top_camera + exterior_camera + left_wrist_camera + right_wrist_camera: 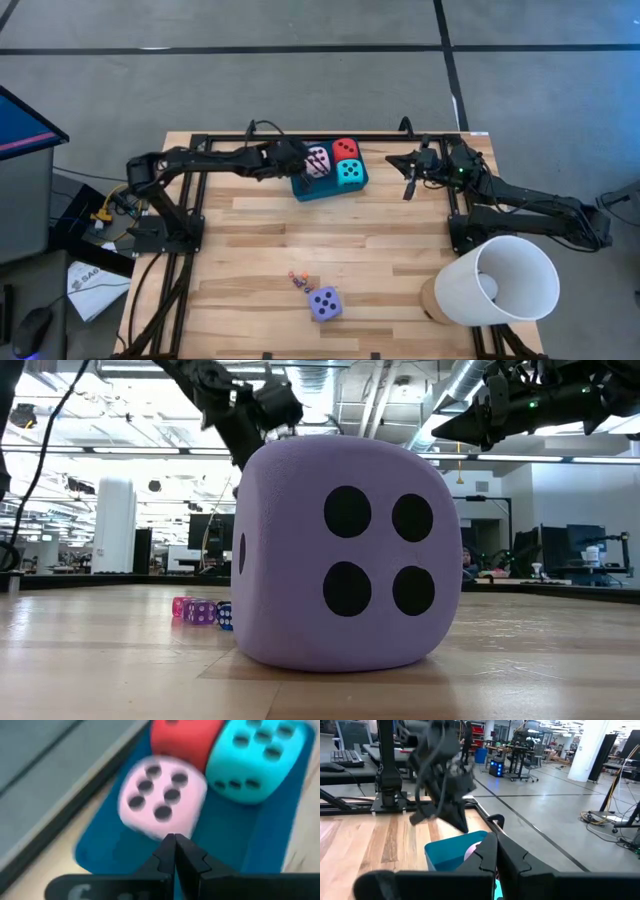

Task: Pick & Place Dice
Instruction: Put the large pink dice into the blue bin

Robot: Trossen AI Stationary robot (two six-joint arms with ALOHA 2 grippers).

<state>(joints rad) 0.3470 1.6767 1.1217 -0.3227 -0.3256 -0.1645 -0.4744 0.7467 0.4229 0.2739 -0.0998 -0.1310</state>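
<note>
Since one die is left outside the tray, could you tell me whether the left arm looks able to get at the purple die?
Probably yes: the purple die sits alone on open wood, with only tiny dice nearby. The shut left claw hovers over the tray.

Pink die [161, 800] with dark pips; red die [346, 148] at its three o'clock, turquoise die [350, 172] at four o'clock, all on a teal tray [310, 190]. Purple die [324, 302] on pale striped wood table [250, 250]. White lampshade [500, 285].
</note>
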